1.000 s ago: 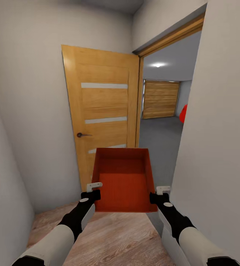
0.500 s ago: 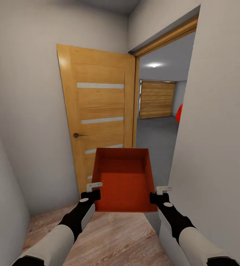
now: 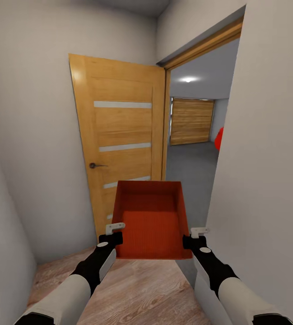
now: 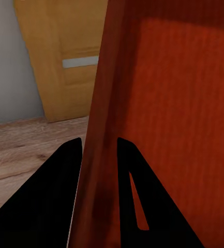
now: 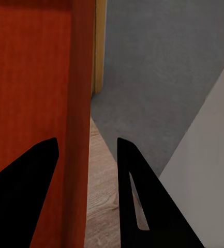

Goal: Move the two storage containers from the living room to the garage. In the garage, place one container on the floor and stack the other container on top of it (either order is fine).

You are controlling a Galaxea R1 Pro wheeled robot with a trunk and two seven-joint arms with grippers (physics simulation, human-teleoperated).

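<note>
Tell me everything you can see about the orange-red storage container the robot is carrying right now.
The storage container is an open, lidless orange-red rectangular bin with plain, slightly flared walls and a finely ribbed, plastic-looking surface. It is empty. It is held level in the air in front of the robot, above the wood plank floor, facing an open doorway beside the wooden door. The left claw straddles its left wall and the right claw straddles its right wall, one finger inside and one outside.
</note>
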